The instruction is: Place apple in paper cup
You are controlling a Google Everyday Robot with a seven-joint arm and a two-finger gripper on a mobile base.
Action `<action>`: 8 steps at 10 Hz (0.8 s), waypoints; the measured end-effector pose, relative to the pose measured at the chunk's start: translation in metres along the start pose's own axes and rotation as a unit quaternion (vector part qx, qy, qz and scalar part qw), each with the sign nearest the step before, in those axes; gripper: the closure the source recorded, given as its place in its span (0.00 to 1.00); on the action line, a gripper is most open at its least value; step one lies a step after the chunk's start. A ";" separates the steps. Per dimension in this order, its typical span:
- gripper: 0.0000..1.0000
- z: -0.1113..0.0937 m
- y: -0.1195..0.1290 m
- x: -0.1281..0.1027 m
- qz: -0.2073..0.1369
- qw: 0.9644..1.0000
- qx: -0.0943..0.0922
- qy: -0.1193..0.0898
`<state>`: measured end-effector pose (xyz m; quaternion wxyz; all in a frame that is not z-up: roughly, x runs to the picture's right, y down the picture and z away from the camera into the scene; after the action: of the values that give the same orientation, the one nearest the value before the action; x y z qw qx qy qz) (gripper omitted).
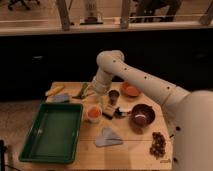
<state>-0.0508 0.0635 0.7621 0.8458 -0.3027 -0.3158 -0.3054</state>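
The apple (93, 111) is a small orange-red fruit. It sits in the mouth of the white paper cup (93, 119), which stands upright on the wooden table (135, 150) just right of the green tray. My gripper (98, 100) hangs on the white arm right above the cup and the apple, coming down from the upper right. It is open and no longer touches the apple.
A green tray (50, 132) fills the table's left front. A small dark metallic cup (114, 96), an orange bowl (131, 91), a dark bowl (142, 116) and dark grapes (159, 145) lie to the right. A grey cloth (107, 136) lies in front. Yellow and green items (56, 91) lie at the back left.
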 end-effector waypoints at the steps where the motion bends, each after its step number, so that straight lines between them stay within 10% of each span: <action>1: 0.20 -0.001 0.001 0.000 -0.002 1.000 -0.001 0.000; 8: 0.20 -0.005 0.002 0.002 -0.013 1.000 0.003 0.011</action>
<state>-0.0457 0.0604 0.7597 0.8463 -0.2924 -0.3114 -0.3184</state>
